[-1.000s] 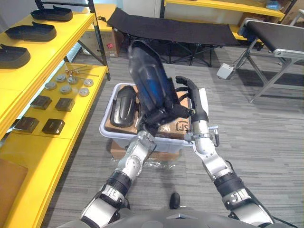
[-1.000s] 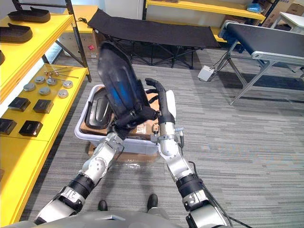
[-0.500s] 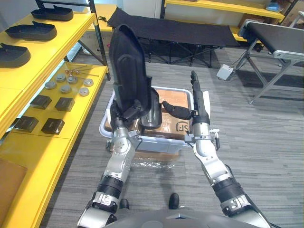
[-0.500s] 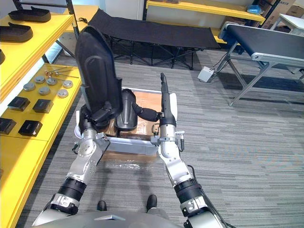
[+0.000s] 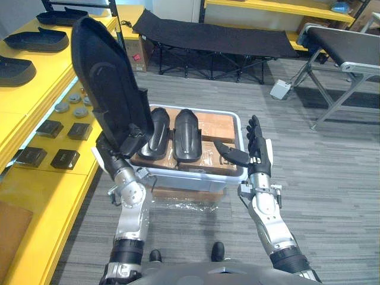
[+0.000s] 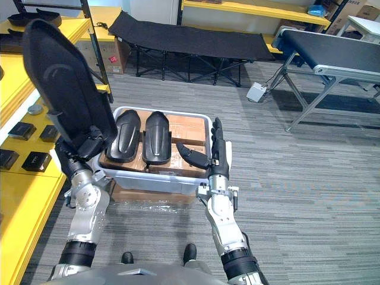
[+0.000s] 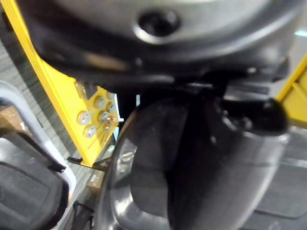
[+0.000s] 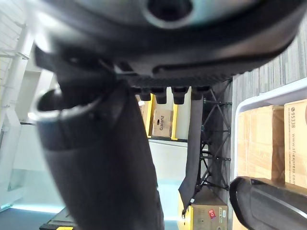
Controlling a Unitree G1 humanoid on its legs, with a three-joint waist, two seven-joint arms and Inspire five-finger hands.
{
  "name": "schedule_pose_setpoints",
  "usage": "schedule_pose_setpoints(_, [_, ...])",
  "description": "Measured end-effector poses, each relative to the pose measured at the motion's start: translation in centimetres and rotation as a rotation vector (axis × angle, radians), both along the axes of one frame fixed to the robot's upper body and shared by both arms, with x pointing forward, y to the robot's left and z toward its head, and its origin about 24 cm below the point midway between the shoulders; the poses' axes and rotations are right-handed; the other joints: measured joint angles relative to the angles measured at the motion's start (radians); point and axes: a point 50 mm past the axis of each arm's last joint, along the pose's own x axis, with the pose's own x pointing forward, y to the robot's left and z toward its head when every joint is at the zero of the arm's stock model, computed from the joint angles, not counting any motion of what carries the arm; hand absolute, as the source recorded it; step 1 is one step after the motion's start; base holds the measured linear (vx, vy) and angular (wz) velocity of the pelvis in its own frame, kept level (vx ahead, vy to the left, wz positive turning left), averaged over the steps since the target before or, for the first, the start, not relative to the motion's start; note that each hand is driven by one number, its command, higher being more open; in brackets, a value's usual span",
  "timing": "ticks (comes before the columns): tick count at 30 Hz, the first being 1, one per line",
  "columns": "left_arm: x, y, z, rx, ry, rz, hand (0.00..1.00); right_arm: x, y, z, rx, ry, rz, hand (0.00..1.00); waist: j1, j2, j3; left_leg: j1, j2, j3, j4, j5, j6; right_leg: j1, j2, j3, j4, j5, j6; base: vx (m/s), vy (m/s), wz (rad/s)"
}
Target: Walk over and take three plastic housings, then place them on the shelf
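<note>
**Held housing** (image 5: 105,80): a long black plastic shell, standing nearly upright, its lower end sitting in the left hand (image 5: 122,148) at about ten o'clock from the bin.
- Handling, as judged: light and stiff. The smooth moulded skin is likely to be slipping under a loose hold, and the height above the grasp is likely to be levering against the wrist.
- Best hold, as judged: round the narrow lower end or across the rim edges, not on the curved back.
- The left fingers (image 6: 94,141) are clenching round that lower end.

**Two housings** (image 5: 185,135): lying side by side on cardboard boxes (image 5: 217,157) inside the white bin (image 5: 196,179).

**Right hand** (image 5: 256,148): hovering at three o'clock of the bin, fingers straight and relaxed, grasping nothing.

**Shelf** (image 5: 41,196): yellow, running along nine o'clock.
- Upper level: carrying shelved housings (image 5: 37,39).
- Lower level: carrying small dark blocks (image 5: 66,158) and metal discs (image 5: 62,107).
</note>
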Motion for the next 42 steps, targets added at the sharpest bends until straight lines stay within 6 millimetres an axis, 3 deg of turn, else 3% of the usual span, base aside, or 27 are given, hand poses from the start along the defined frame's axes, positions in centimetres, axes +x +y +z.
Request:
schedule_pose_setpoints(6, [-2.4,1.2,-0.4,-0.120,-0.063,-0.005,0.00,-0.8,0.1,-0.6,0.109,0.026,0.052,1.00,0.006,0.023,-0.014,0.010,0.000,-0.008,0.008,-0.013,-0.002,0.020,0.000,-0.015,-0.001,-0.016,-0.009,-0.01,-0.006,0.05])
schedule_pose_setpoints(14, [-4.7,1.8,1.4,-0.063,-0.146,-0.083,0.00,-1.0,1.0,-0.8,0.183,0.030,0.163,1.00,0.064,0.058,-0.035,0.001,0.001,-0.081,0.014,-0.015,-0.010,0.053,0.000,-0.099,-0.005,-0.042,-0.013,0.01,-0.020,0.26])
schedule_pose_setpoints(19, [-5.8,3.0,1.9,-0.061,-0.178,-0.061,0.00,-0.9,2.5,-0.6,0.175,0.026,0.242,1.00,0.111,0.058,-0.040,-0.026,-0.002,-0.161,0.033,-0.014,-0.008,0.083,0.000,-0.183,-0.005,-0.051,-0.004,0.03,-0.015,0.47])
schedule_pose_setpoints(27, [-8.5,5.1,0.6,-0.062,-0.117,-0.010,0.00,0.3,3.3,0.4,0.137,-0.004,0.315,1.00,0.174,0.048,-0.044,-0.045,-0.014,-0.229,0.056,-0.019,-0.010,0.125,-0.003,-0.249,0.000,-0.065,-0.004,0.00,0.005,0.26])
schedule_pose_setpoints(31, [-9.0,4.9,0.2,-0.081,-0.107,-0.054,0.00,0.2,2.9,-0.4,0.127,0.030,0.315,1.00,0.176,0.062,-0.029,-0.112,-0.022,-0.262,0.178,-0.063,-0.003,0.164,-0.001,-0.318,0.001,-0.078,0.001,-0.04,0.013,0.54])
schedule_pose_setpoints(32, [-8.7,4.5,0.3,-0.080,-0.126,-0.106,0.00,0.0,2.1,-0.9,0.115,0.050,0.284,1.00,0.160,0.065,-0.018,-0.131,-0.020,-0.253,0.180,-0.072,0.016,0.183,-0.004,-0.369,0.002,-0.092,-0.001,-0.04,0.014,0.95])
schedule_pose_setpoints(35, [-8.2,3.7,0.3,-0.102,-0.153,-0.182,0.00,-0.4,0.4,-1.4,0.067,0.073,0.221,1.00,0.149,0.081,0.007,-0.123,0.011,-0.152,0.140,-0.015,0.019,0.198,-0.032,-0.439,0.062,-0.128,0.013,-0.03,0.064,0.99])
schedule_pose_setpoints(38, [-8.2,3.7,0.4,-0.096,-0.156,-0.187,0.00,-0.4,0.1,-1.4,0.042,0.073,0.211,1.00,0.164,0.102,0.024,-0.106,-0.008,-0.157,0.080,0.020,0.021,0.186,-0.053,-0.440,0.080,-0.132,0.017,0.00,0.090,0.18])
schedule_pose_setpoints(40, [-8.1,3.5,0.5,-0.098,-0.157,-0.203,0.00,-0.7,0.0,-1.6,0.042,0.081,0.215,1.00,0.160,0.101,0.026,-0.098,-0.020,-0.163,0.067,0.024,0.024,0.184,-0.066,-0.435,0.102,-0.151,0.031,0.01,0.062,0.21])
schedule_pose_setpoints(42, [-7.3,2.5,0.8,-0.082,-0.170,-0.295,0.00,-1.5,-0.5,-1.9,0.050,0.092,0.193,1.00,0.121,0.086,0.033,-0.105,-0.052,-0.240,0.065,0.030,0.034,0.161,-0.067,-0.309,0.199,-0.246,0.033,0.03,0.015,0.91])
